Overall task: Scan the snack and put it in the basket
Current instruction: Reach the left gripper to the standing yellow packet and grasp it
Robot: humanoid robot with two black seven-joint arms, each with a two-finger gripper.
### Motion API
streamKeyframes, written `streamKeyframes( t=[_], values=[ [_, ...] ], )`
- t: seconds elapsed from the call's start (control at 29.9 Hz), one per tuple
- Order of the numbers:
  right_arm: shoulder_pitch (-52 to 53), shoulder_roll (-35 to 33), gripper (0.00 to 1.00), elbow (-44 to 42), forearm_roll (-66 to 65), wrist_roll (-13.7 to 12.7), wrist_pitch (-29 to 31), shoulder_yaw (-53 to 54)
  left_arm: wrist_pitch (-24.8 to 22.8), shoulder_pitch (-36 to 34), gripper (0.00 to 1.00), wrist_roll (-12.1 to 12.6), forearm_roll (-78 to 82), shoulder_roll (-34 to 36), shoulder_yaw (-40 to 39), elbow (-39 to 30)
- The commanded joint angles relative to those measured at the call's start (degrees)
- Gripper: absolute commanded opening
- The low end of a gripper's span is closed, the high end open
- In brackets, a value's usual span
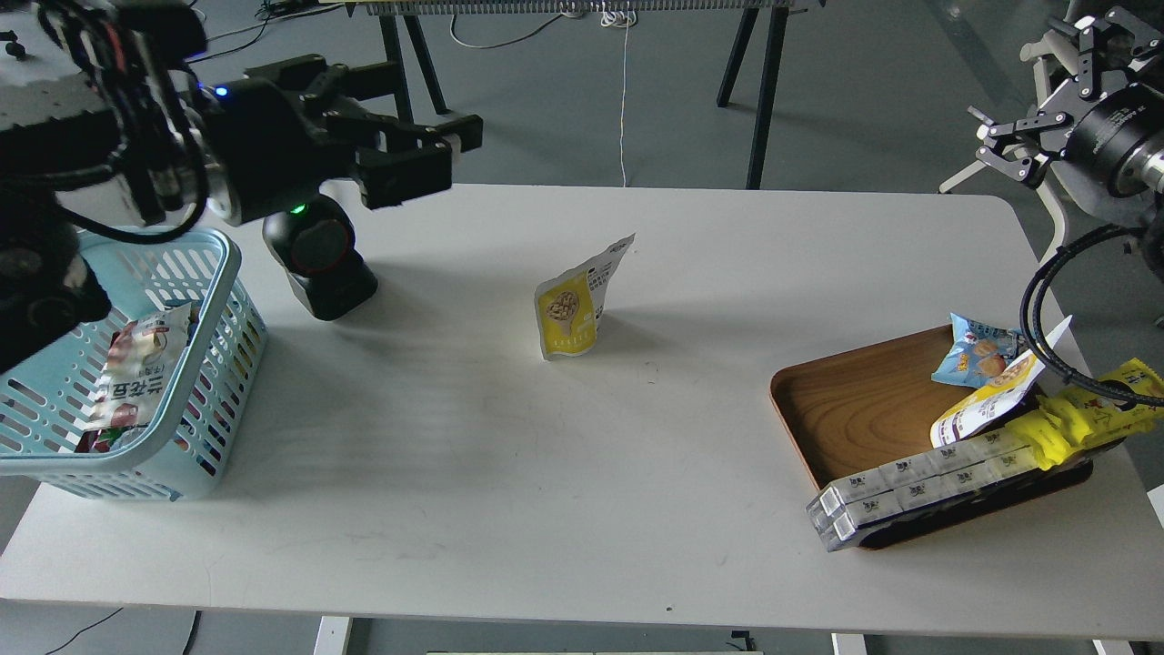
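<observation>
Nearest us sits the white rounded table [509,509], its front stretch bare. Our light blue slotted plastic basket [195,400] is at the left edge, already holding a red-and-white snack packet [132,373]. Small white-and-yellow stand-up pouch [575,305] stands alone mid-table, leaning a bit, touching nothing, well apart from both arms. Black scanner on a stand [318,259], green light on, sits just right of the basket, behind it. Our left tool [427,155] hovers above the scanner, fingers spread, holding nothing. Our right tool [1009,150] is raised off the far right edge, fingers apart, empty too. Brown wooden tray [846,409] at right carries a light-blue snack bag [973,357], a long yellow pack [1082,418] and grey-white boxes [909,482].

We judge the step is the pickup, not yet begun. Left arm is closer to scanner and basket, so use it: come down over the pouch's white top, pinch the flat seal across its thin side, lift straight so it doesn't tip, keep the printed face toward the scanner.
</observation>
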Motion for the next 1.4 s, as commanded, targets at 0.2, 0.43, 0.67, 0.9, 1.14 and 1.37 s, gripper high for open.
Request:
streamKeyframes(
  t=[0.2, 0.43, 0.67, 0.9, 1.14, 1.37],
  values=[
    [0.02, 2.20, 0.99, -0.98, -0.07, 1.95, 0.33, 0.10, -8.33, 0.36, 1.00, 2.63, 22.89, -19.22, 5.43, 5.24],
    [0.02, 2.11, 0.99, -0.89, -0.07, 1.95, 0.33, 0.10, -8.33, 0.63, 0.98, 2.72, 25.74, -28.72, 5.70, 12.71],
    [-1.30, 1.50, 0.99, -0.72, 0.02, 1.95, 0.24, 0.10, -8.33, 0.54, 0.98, 3.43, 25.74, -34.26, 5.70, 19.48],
    [-1.65, 1.59, 0.99, -0.37, 0.02, 1.95, 0.24, 0.28, -8.33, 0.62, 0.97, 3.69, 25.74, -37.25, 5.70, 27.12],
    [-1.65, 1.76, 0.99, -0.37, 0.02, 1.95, 0.15, 0.72, -8.33, 0.71, 0.95, 3.69, 25.74, -38.22, 5.70, 32.93],
    [-1.65, 1.94, 0.99, -0.37, -0.07, 1.95, 0.15, 0.72, -8.33, 0.71, 0.52, 3.25, 25.74, -38.66, 5.79, 34.08]
  ],
)
